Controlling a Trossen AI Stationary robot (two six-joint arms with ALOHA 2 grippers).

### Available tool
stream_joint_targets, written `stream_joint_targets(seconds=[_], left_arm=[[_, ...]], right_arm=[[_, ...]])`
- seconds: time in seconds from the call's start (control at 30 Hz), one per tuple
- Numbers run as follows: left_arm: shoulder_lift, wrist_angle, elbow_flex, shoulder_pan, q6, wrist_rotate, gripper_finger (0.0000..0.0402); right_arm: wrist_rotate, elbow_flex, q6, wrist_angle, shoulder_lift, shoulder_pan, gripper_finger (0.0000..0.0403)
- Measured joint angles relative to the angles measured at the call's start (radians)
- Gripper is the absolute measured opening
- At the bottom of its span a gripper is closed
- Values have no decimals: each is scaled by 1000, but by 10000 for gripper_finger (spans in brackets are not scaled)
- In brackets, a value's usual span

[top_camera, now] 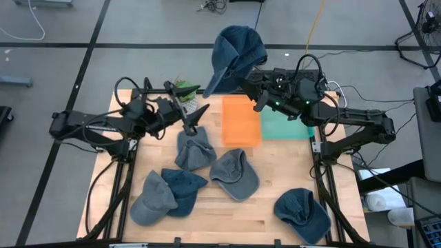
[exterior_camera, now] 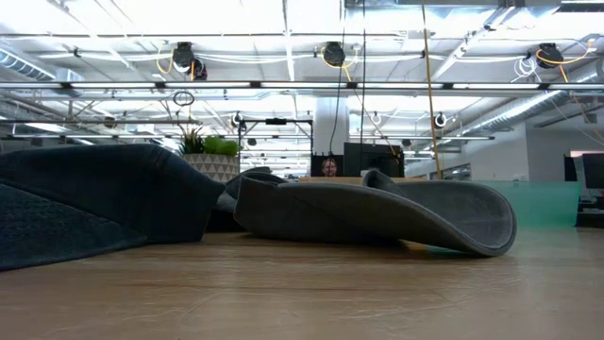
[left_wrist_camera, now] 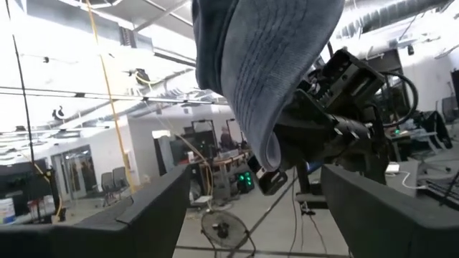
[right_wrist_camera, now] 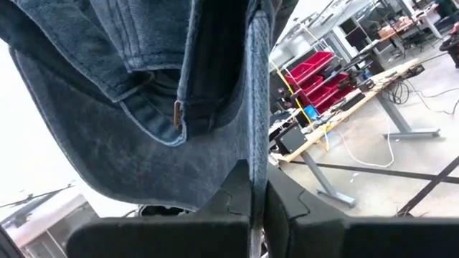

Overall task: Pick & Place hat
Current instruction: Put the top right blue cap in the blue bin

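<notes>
The right gripper (top_camera: 251,84), clamped on a blue hat (top_camera: 236,56), held it aloft beyond the table's far edge (top_camera: 275,96), above the orange mat (top_camera: 241,120). The left gripper (top_camera: 195,114) stood open, empty. Placement remained; five hats (top_camera: 234,173) lay unpicked.

right gripper (top_camera: 242,81) fingers clamped, raised, left gripper (top_camera: 191,114) fingers spread
</notes>
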Motion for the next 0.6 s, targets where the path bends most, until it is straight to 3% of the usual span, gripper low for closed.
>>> stream_joint_targets(seconds=[0.33, 0.6], left_arm=[[142, -119, 203, 0, 68, 0, 324], [167, -114, 271, 0, 51, 6, 324]], right_arm=[[1, -2, -6, -5, 14, 0, 0], [2, -1, -21, -21, 10, 0, 0]])
